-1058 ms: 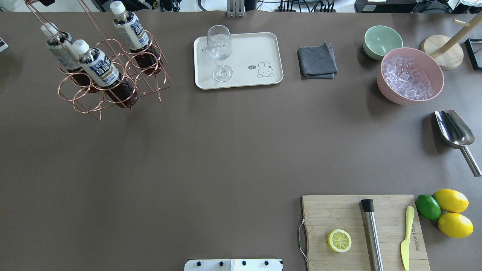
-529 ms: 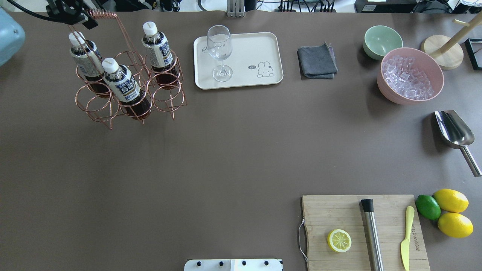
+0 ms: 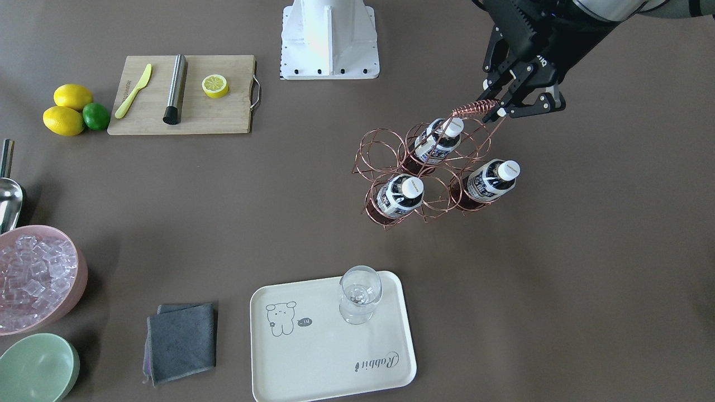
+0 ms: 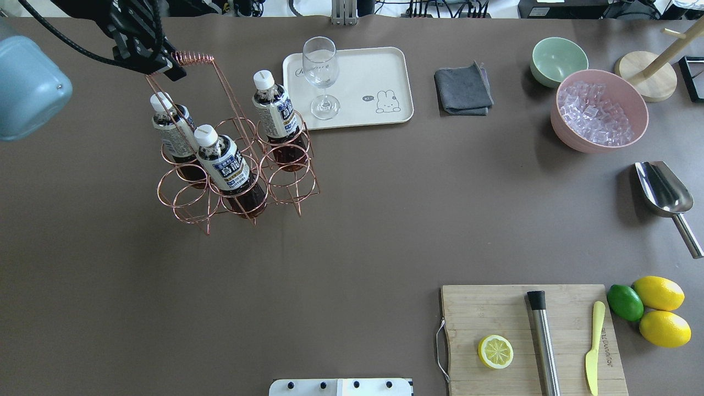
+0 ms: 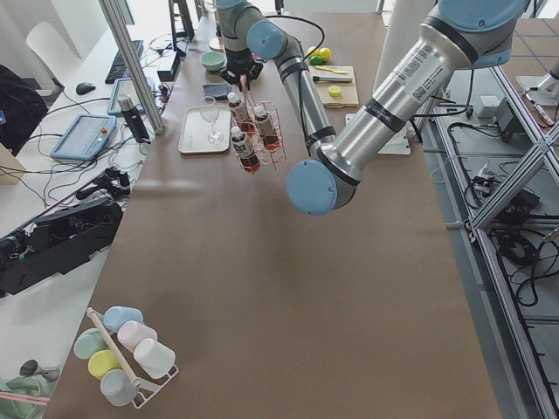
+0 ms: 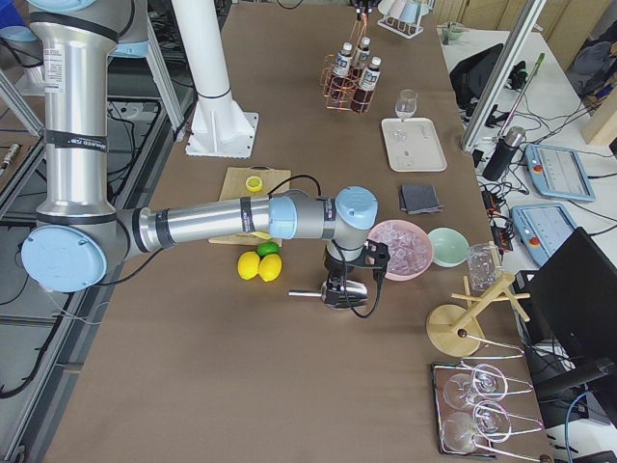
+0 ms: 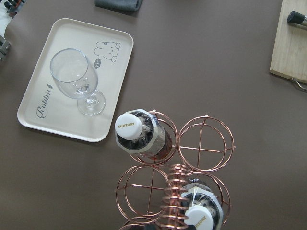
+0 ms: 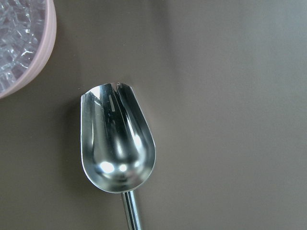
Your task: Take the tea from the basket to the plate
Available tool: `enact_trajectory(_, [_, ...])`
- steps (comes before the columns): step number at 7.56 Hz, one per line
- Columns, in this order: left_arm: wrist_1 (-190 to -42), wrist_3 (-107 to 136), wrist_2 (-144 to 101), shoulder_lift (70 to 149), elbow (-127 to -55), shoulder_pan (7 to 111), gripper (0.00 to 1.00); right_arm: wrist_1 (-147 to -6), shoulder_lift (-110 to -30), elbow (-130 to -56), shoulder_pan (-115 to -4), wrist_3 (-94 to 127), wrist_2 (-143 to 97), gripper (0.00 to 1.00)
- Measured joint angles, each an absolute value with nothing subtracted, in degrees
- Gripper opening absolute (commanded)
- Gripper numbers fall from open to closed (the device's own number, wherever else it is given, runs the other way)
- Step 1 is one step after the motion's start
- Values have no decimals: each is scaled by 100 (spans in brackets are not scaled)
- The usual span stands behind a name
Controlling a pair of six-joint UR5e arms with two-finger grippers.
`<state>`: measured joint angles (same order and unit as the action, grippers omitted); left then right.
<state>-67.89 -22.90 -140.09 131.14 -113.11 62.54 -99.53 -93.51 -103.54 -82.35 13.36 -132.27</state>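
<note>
Basket: one, six rings; three occupied, three vacant; located near plate, not touching. Tea: three bottles, one per ring, all held in basket. Plate: one; one glass carried on it. Left gripper: fingers clenched on basket's coiled handle. Right gripper: positioned over scoop; fingers open.

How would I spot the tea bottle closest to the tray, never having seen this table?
Find the cream-white rectangular tray with a bear drawing; beside it is a rose-gold wire basket of six rings. Three brown tea bottles with white caps stand in it; yours is the tea bottle in the corner ring nearest the tray's clear glass.
</note>
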Motion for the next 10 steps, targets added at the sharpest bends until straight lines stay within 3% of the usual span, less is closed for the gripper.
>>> enact_trajectory(4, [-7292,-681,-14277,13123,-11768,5874,0,-9954,-9352,-10356,-8240,1336,-13228,100])
enact_trajectory(10, [-8159,532,-14301,13123,-11855,5277,0,-9949,-9351,-10354,-8240,1336,-13227,100])
